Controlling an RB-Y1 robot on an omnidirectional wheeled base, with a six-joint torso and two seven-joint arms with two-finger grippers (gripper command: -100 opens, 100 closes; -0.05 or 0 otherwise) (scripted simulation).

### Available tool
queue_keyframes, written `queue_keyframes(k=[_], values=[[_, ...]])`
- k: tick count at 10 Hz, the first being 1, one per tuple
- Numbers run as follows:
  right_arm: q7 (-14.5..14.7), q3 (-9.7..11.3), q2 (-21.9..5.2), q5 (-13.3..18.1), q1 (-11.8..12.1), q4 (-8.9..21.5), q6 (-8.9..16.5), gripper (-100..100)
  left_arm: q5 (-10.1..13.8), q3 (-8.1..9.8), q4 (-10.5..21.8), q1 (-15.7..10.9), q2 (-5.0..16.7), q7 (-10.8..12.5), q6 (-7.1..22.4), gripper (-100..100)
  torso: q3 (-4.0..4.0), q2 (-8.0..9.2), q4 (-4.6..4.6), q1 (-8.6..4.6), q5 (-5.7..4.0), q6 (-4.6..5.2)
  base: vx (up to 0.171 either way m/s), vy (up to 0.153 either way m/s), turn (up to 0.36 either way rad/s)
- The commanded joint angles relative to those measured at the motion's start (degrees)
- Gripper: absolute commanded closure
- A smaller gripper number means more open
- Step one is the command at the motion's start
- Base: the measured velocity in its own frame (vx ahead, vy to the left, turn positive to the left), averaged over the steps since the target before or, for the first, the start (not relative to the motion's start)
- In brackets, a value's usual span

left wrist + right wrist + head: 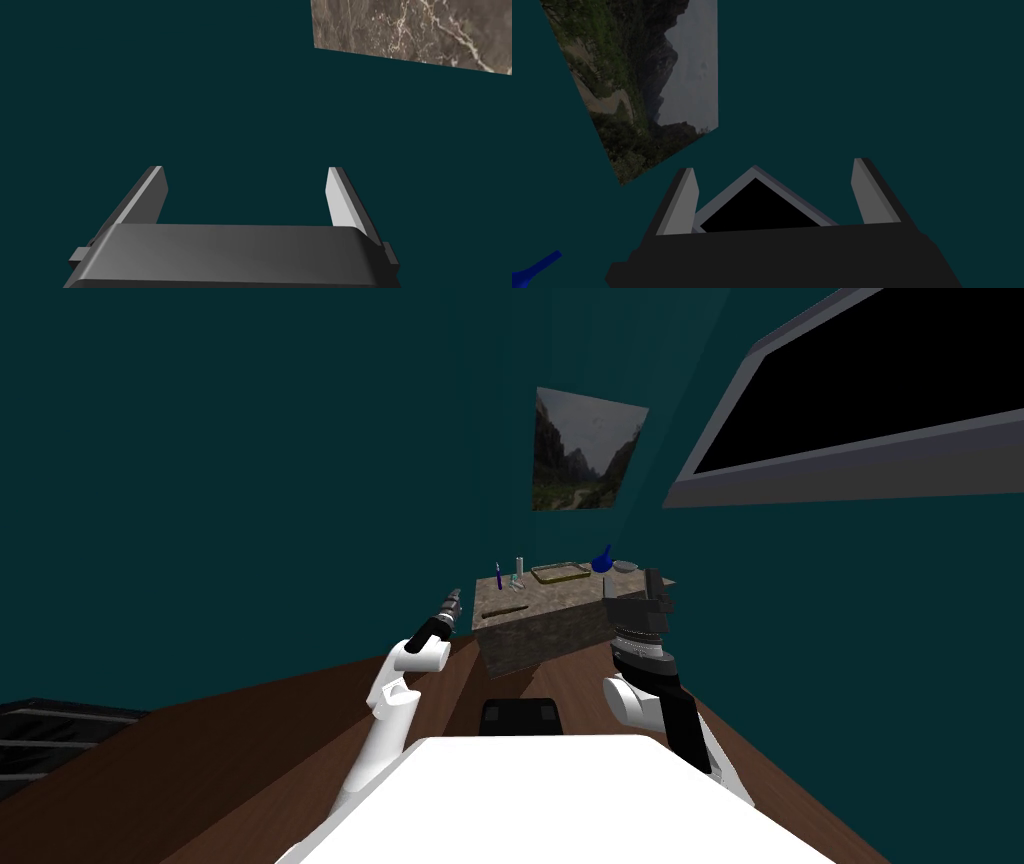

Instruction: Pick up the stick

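While the robot is facing a brown, marble-patterned table (pixel 545 638) set against a dark teal wall, a thin dark stick (pixel 505 612) is lying flat on the tabletop, near the front edge on the robot's left side. It is sitting well apart from the things lined up along the back: a small purple item (pixel 498 578), an upright clear tube (pixel 519 571), a shallow tray (pixel 560 574), a blue flask (pixel 602 560) and a grey bowl (pixel 625 565). The left gripper (pixel 455 594) is hovering in the air just left of the table's near corner, not touching it, and in the left wrist view its fingers (pixel 341 200) are standing spread wide with nothing between them, pointing at the wall with a corner of the marble off to one side. The right gripper (pixel 655 588) is hanging raised by the table's right end, its fingers (pixel 679 205) also spread and empty. Nothing is being held yet, so the reach is likely the step in hand. The stick is probably light and stiff, but it is slim and lying low on a smooth surface, so it may roll or skid; the safest hold is likely at its middle, from above, with the blades closing across its width.
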Motion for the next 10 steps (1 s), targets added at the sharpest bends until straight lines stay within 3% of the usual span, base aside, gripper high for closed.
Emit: queue_keyframes(k=[1, 10], values=[[0.0, 0.0, 0.0, 0.0, 0.0, 0.0, 0.0, 0, -0.01, -0.04, -0.23, 0.15, -0.04, 0.0, 2.03, -100, 0.0, 0.0, 0.0, 0.0, 0.0, 0.0, 0.014, 0.0, 0.004], [0.0, 0.0, 0.0, 0.0, 0.0, 0.0, 0.0, 0, -0.2, 0.05, 2.43, -3.81, -1.23, 0.38, 16.4, -100, -0.03, -0.05, -0.01, -0.09, -0.02, 0.0, 0.034, -0.012, -0.038]])
